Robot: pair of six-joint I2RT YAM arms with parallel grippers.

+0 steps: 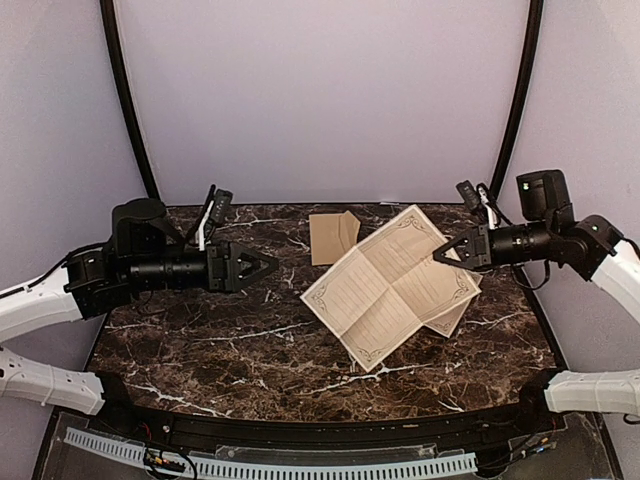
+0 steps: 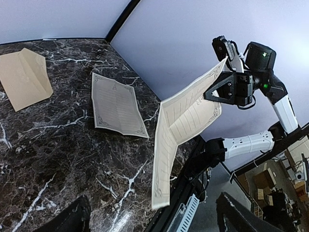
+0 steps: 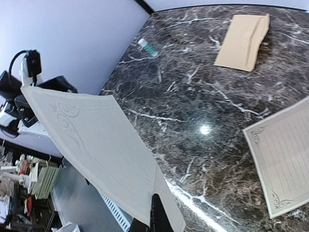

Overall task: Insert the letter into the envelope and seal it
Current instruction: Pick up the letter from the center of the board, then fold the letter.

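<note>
The letter (image 1: 390, 285), cream paper creased into panels with ornate border lines, hangs tilted above the marble table, its printed side up. My right gripper (image 1: 443, 258) is shut on its right edge; in the right wrist view the dark fingertips (image 3: 157, 217) pinch the plain pale back of the letter (image 3: 96, 145). The brown envelope (image 1: 333, 237) lies flat at the back centre, apart from both grippers. My left gripper (image 1: 270, 267) is open above the table's left half, pointing at the letter (image 2: 183, 121), with nothing between its fingers (image 2: 72, 220).
A second bordered sheet (image 2: 116, 104) lies flat on the table under the raised letter, at the right (image 1: 450, 318). A small white and green tube (image 3: 147, 47) rests near the table's left side. Purple walls close the back and sides.
</note>
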